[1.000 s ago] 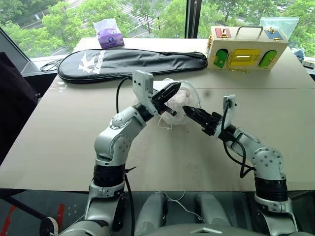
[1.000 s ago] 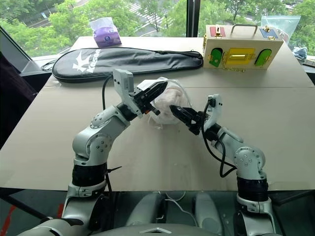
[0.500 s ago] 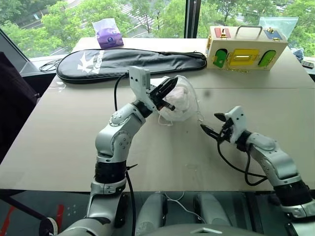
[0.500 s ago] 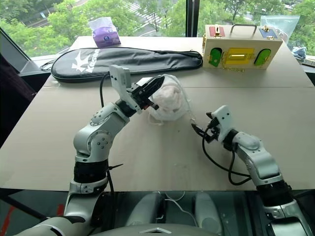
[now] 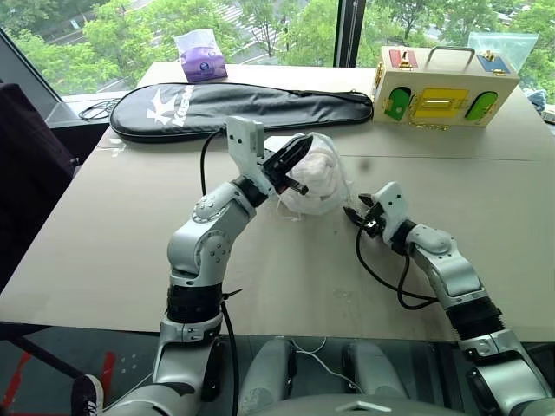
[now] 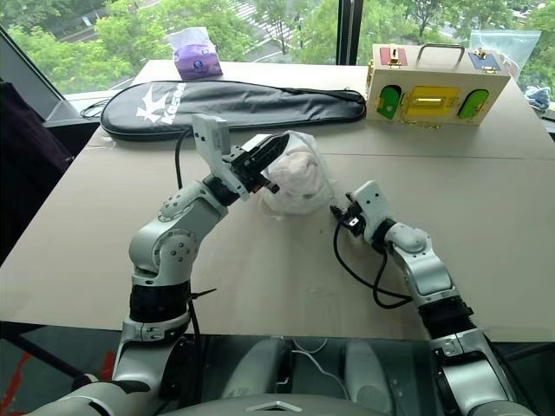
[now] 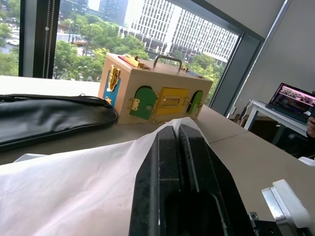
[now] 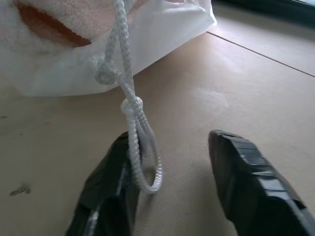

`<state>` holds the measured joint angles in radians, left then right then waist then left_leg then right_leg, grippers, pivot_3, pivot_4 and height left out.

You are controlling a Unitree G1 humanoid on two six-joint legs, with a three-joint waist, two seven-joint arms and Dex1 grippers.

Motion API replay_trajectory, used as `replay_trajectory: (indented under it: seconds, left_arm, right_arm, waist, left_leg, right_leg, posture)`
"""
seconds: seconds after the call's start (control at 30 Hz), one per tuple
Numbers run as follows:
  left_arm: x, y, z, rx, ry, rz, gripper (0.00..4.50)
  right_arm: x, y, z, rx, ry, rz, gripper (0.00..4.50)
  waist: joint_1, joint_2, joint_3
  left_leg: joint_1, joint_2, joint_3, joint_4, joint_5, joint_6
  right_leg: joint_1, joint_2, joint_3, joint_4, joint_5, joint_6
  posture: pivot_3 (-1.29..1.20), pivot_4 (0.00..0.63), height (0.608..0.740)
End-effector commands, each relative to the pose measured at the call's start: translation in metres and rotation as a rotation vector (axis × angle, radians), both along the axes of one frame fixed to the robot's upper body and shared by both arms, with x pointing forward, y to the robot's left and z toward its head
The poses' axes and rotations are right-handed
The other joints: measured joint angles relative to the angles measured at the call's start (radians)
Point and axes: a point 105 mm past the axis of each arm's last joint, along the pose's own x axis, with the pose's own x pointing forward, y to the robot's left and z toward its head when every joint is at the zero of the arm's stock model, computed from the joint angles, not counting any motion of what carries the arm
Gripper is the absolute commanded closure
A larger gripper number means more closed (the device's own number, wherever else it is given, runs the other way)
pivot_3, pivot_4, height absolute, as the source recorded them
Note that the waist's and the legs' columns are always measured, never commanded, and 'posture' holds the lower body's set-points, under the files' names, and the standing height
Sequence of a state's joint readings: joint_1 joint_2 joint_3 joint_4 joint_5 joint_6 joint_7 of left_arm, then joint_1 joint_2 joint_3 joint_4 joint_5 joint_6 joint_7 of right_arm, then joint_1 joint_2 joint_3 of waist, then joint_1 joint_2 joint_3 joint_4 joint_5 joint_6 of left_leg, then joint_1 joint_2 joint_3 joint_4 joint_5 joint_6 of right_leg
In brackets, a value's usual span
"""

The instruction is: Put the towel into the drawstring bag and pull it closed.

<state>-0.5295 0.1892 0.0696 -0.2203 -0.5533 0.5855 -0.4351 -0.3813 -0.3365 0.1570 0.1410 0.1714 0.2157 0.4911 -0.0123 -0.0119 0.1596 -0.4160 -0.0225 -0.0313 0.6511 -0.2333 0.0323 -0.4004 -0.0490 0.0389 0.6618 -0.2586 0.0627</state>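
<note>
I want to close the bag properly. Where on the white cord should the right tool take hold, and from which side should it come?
Grip the cord on its loop just below the knots; the loop hangs free of the drawstring bag and lies against one finger of the right tool. Come low along the table from the side away from the bag; its jaws stand open around the loop.

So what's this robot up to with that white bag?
It is packing a towel into a thin white drawstring bag on the table. The towel is already inside, showing through the fabric. The left gripper is shut on the bag's edge and holds it up. The right gripper sits low beside the bag with its fingers apart around the knotted cord loop, one finger touching it, apparently about to pinch it. The bag's mouth does not look drawn closed yet.
</note>
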Motion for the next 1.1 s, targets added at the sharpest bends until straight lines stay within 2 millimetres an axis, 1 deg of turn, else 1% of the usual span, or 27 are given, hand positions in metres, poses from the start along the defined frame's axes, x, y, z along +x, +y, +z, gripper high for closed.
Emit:
replay_trajectory:
  seconds: [0.03, 0.07, 0.2, 0.27, 0.33, 0.37, 0.4, 0.43, 0.47, 0.5, 0.53, 0.6, 0.63, 0.67, 0.73, 0.8, 0.83, 0.87, 0.97, 1.1]
  left_arm:
    - [-0.005, 0.000, 0.011, -0.022, -0.048, -0.003, 4.50]
    - [-0.006, 0.000, 0.011, -0.026, -0.045, -0.008, 4.50]
    - [-0.005, 0.000, 0.011, -0.028, -0.046, -0.006, 4.50]
    - [-0.003, 0.000, 0.011, -0.026, -0.044, 0.006, 4.50]
    - [-0.020, -0.008, 0.017, -0.106, -0.049, -0.148, 3.93]
    - [-0.027, -0.011, 0.019, -0.133, -0.049, -0.208, 3.56]
    - [-0.027, -0.009, 0.019, -0.120, -0.056, -0.188, 3.21]
    - [-0.024, -0.005, 0.018, -0.095, -0.057, -0.144, 3.00]
    - [-0.020, 0.003, 0.017, -0.074, -0.055, -0.096, 2.39]
    - [-0.023, 0.019, 0.020, -0.069, -0.057, -0.082, 2.03]
    - [-0.029, 0.030, 0.022, -0.069, -0.057, -0.096, 1.70]
    - [-0.041, 0.041, 0.022, -0.043, -0.054, -0.139, 1.70]
    - [-0.047, 0.042, 0.018, -0.014, -0.043, -0.156, 1.70]
    - [-0.055, 0.042, 0.007, 0.038, -0.016, -0.187, 1.70]
    - [-0.070, 0.042, -0.020, 0.152, 0.050, -0.230, 1.70]
    - [-0.079, 0.046, -0.045, 0.255, 0.092, -0.222, 1.70]
    - [-0.079, 0.049, -0.055, 0.284, 0.101, -0.200, 1.70]
    - [-0.079, 0.051, -0.061, 0.300, 0.103, -0.185, 1.70]
    - [-0.072, 0.057, -0.082, 0.377, 0.091, -0.122, 1.70]
    - [-0.065, 0.051, -0.098, 0.460, 0.033, -0.103, 1.70]
  right_arm:
    - [0.006, -0.006, 0.022, 0.056, -0.069, -0.045, 3.99]
    - [0.008, -0.008, 0.027, 0.076, -0.082, -0.069, 4.48]
    - [0.010, -0.016, 0.043, 0.132, -0.126, -0.119, 4.48]
    - [0.014, -0.028, 0.057, 0.143, -0.168, -0.174, 4.48]
    - [0.018, -0.043, 0.069, 0.159, -0.199, -0.241, 4.50]
    - [0.019, -0.047, 0.072, 0.163, -0.204, -0.257, 4.50]
    - [0.019, -0.049, 0.074, 0.162, -0.207, -0.266, 4.50]
    - [0.019, -0.049, 0.074, 0.159, -0.207, -0.268, 4.50]
    - [0.019, -0.049, 0.075, 0.153, -0.208, -0.267, 4.50]
    - [0.018, -0.048, 0.076, 0.154, -0.210, -0.269, 4.50]
    - [0.018, -0.048, 0.078, 0.157, -0.211, -0.270, 4.50]
    - [0.017, -0.047, 0.078, 0.160, -0.210, -0.270, 4.50]
    - [0.017, -0.046, 0.078, 0.160, -0.209, -0.269, 4.50]
    - [0.018, -0.045, 0.078, 0.162, -0.207, -0.266, 4.50]
    - [0.019, -0.041, 0.078, 0.162, -0.204, -0.258, 4.50]
    - [0.020, -0.038, 0.078, 0.164, -0.201, -0.248, 4.50]
    - [0.020, -0.037, 0.078, 0.166, -0.199, -0.244, 4.50]
    - [0.020, -0.036, 0.078, 0.168, -0.198, -0.242, 4.50]
    - [0.020, -0.033, 0.076, 0.167, -0.190, -0.229, 4.50]
    - [0.020, -0.033, 0.076, 0.166, -0.188, -0.224, 4.50]
  waist:
    - [0.000, 0.000, 0.000]
    - [0.000, 0.000, 0.000]
    - [0.000, 0.000, 0.000]
    - [0.000, 0.000, 0.000]
    - [0.000, 0.000, 0.000]
    - [-0.001, 0.000, 0.000]
    - [-0.001, 0.000, 0.000]
    - [-0.001, 0.000, 0.000]
    - [-0.001, 0.000, 0.000]
    - [-0.002, 0.000, 0.000]
    - [-0.007, 0.000, 0.000]
    - [-0.019, 0.001, 0.000]
    - [-0.022, 0.001, 0.001]
    - [-0.022, 0.001, 0.001]
    - [-0.024, 0.002, 0.001]
    - [-0.023, 0.002, 0.001]
    - [-0.022, 0.002, 0.001]
    - [-0.021, 0.002, 0.001]
    - [-0.011, 0.002, 0.001]
    - [-0.003, 0.002, 0.001]
  left_leg:
    - [0.000, 0.000, 0.000, 0.000, 0.000, 0.000]
    - [0.000, 0.000, 0.000, 0.000, 0.000, 0.000]
    - [0.000, 0.000, 0.000, 0.000, 0.000, 0.000]
    - [0.000, 0.000, 0.000, 0.000, 0.000, 0.000]
    - [0.000, 0.000, 0.000, 0.000, 0.000, 0.000]
    - [0.000, 0.000, 0.000, 0.000, 0.000, 0.000]
    - [0.000, 0.000, 0.000, 0.000, 0.000, 0.000]
    - [0.000, 0.000, 0.000, 0.000, 0.000, 0.000]
    - [0.000, 0.000, 0.000, 0.000, 0.000, 0.000]
    - [0.000, 0.000, 0.000, 0.000, 0.000, 0.000]
    - [0.000, 0.001, 0.000, 0.000, 0.000, 0.000]
    - [0.001, 0.001, 0.001, 0.000, 0.000, 0.000]
    - [0.001, 0.002, 0.001, -0.001, 0.000, 0.000]
    - [0.001, 0.002, 0.001, -0.001, 0.000, 0.000]
    - [0.001, 0.002, 0.001, -0.001, 0.000, 0.000]
    - [0.001, 0.001, 0.002, -0.001, 0.000, 0.000]
    - [0.001, 0.001, 0.002, -0.001, 0.000, 0.000]
    - [0.001, 0.001, 0.002, -0.001, 0.000, 0.001]
    - [0.001, 0.001, 0.000, -0.001, -0.002, 0.003]
    - [0.002, 0.001, 0.000, -0.001, -0.001, 0.002]
  right_leg:
    - [0.000, 0.000, 0.000, 0.000, 0.000, 0.000]
    - [0.000, 0.000, 0.000, 0.000, 0.000, 0.000]
    - [0.000, 0.000, 0.000, 0.001, 0.000, 0.000]
    - [0.000, 0.000, 0.000, 0.000, 0.000, 0.000]
    - [0.000, 0.000, 0.000, 0.001, 0.000, 0.000]
    - [0.000, 0.000, 0.000, 0.001, 0.000, 0.000]
    - [0.000, 0.000, 0.000, 0.001, 0.000, 0.000]
    - [0.000, 0.000, 0.000, 0.001, 0.000, 0.000]
    - [0.000, 0.000, 0.000, 0.000, 0.000, 0.000]
    - [0.000, 0.000, 0.000, 0.001, 0.000, 0.000]
    - [0.000, 0.000, 0.000, 0.001, 0.000, 0.000]
    - [-0.001, 0.001, 0.001, 0.001, 0.000, 0.000]
    - [-0.001, 0.001, 0.001, 0.001, 0.000, 0.000]
    - [-0.001, 0.001, 0.001, 0.001, 0.000, 0.000]
    - [-0.001, 0.001, 0.001, 0.000, 0.000, 0.000]
    - [-0.001, -0.001, 0.002, 0.000, 0.000, 0.000]
    - [-0.001, -0.001, 0.002, 0.000, 0.000, 0.000]
    - [-0.001, -0.001, 0.002, 0.000, 0.000, 0.000]
    - [-0.001, -0.002, 0.001, 0.001, 0.000, -0.001]
    - [0.000, -0.004, 0.001, 0.001, 0.001, -0.002]
  posture:
    - [0.00, 0.150, 0.740]
    - [0.00, 0.150, 0.740]
    - [0.00, 0.150, 0.740]
    - [0.00, 0.150, 0.740]
    - [0.00, 0.150, 0.740]
    - [0.00, 0.150, 0.740]
    - [0.00, 0.150, 0.740]
    - [0.00, 0.150, 0.740]
    - [0.00, 0.150, 0.740]
    - [0.00, 0.150, 0.740]
    - [0.00, 0.150, 0.740]
    - [0.00, 0.150, 0.740]
    - [0.00, 0.150, 0.740]
    - [0.00, 0.150, 0.740]
    - [0.00, 0.150, 0.740]
    - [0.00, 0.150, 0.740]
    - [0.00, 0.150, 0.740]
    - [0.00, 0.150, 0.740]
    - [0.00, 0.150, 0.740]
    - [0.00, 0.150, 0.740]
